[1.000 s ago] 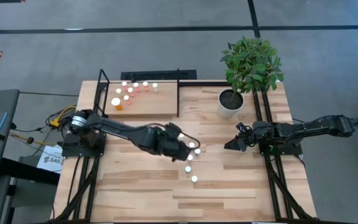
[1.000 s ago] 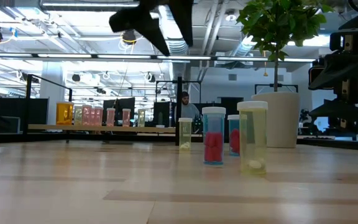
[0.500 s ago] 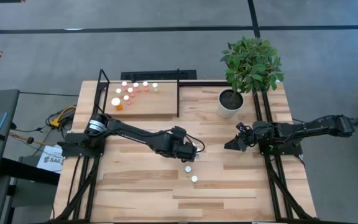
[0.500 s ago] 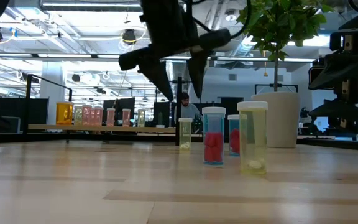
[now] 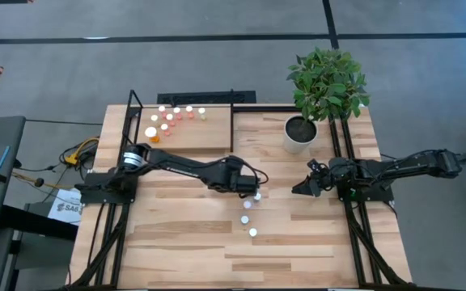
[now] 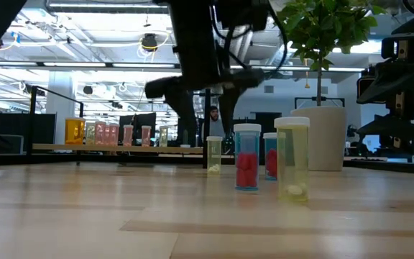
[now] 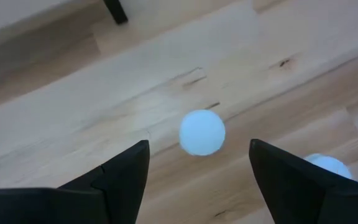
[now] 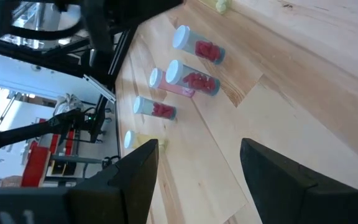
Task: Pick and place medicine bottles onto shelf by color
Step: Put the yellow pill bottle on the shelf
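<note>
Left gripper point(image 5: 247, 187) hangs over the middle of the table point(image 5: 184, 242), its two dark fingers point(image 7: 124, 177) spread apart, and the left wrist view looks straight down between them onto the white cap of one bottle point(image 7: 202, 132), nothing gripped. A second white cap point(image 7: 327, 165) shows just beside one finger. From above, four loose bottles point(image 5: 248, 217) trail in a short line across the planks just beyond that gripper. At table height, three of them can be read: a small bottle point(image 6: 214, 156) with yellowish bits at the bottom, a taller bottle point(image 6: 247, 157) full of red pills, and the nearest bottle point(image 6: 292, 159), pale yellow and mostly clear. Another with red contents peeks out between the last two.

Over on the shelf point(image 5: 186, 139), at the far left of the table, a cluster of bottles point(image 5: 171, 119) stands sorted: an orange one at the end, then pinkish and red ones, then paler ones.

Right gripper point(image 5: 306, 186) waits near the right edge, fingers parted and holding nothing.

A white pot point(image 5: 298, 134) with a leafy plant point(image 5: 328, 81) stands at the far right of the table. The tabletop is light wood planking on a black frame. Beyond it lies a bright workshop with ceiling lights and ducts, and a person point(image 6: 213, 124) sits far back.
</note>
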`<state>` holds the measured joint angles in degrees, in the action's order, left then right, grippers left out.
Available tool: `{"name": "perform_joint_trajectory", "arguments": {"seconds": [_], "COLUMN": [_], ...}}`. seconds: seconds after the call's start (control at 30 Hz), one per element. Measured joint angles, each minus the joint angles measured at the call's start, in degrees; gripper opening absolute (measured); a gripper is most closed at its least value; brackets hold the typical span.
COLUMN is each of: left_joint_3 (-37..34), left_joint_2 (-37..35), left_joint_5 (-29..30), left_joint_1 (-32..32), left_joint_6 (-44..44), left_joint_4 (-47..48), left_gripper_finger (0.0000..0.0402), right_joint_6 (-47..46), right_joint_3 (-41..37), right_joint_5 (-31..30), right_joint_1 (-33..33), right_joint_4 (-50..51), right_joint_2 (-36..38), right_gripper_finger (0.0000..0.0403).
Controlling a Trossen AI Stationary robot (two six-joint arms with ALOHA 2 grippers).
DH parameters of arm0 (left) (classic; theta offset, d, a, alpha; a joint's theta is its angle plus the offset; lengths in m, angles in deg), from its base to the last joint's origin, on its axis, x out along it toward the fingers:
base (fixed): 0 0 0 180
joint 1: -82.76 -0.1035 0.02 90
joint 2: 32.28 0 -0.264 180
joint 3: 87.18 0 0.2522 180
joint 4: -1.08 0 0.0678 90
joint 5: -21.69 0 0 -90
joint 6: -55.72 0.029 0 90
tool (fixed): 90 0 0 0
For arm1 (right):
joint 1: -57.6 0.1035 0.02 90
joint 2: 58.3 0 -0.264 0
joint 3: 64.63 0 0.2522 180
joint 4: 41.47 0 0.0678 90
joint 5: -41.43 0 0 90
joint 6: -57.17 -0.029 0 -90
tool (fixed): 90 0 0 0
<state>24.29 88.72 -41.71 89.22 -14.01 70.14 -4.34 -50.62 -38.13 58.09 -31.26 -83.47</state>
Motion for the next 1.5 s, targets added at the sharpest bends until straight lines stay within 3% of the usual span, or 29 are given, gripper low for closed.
{"name": "perform_joint_trajectory", "arguments": {"seconds": [0.4,0.83,1.5], "left_joint_3": [0.0,0.0,0.0], "left_joint_2": [2.1,2.1,-0.1], "left_joint_5": [-0.5,-2.4,-5.7], "left_joint_1": [-1.3,-2.5,-2.5], "left_joint_6": [2.8,6.5,5.6], "left_joint_4": [-1.8,-2.7,0.1], "left_gripper_finger": [0.0230,0.0131,0.0113], "right_joint_6": [0.0,0.0,0.0], "right_joint_3": [0.0,0.0,0.0], "right_joint_5": [0.0,0.0,0.0], "right_joint_1": [0.0,0.0,0.0], "right_joint_4": [0.0,0.0,0.0], "right_joint_2": [0.0,0.0,0.0], "right_gripper_finger": [0.0249,0.0249,0.0249]}}
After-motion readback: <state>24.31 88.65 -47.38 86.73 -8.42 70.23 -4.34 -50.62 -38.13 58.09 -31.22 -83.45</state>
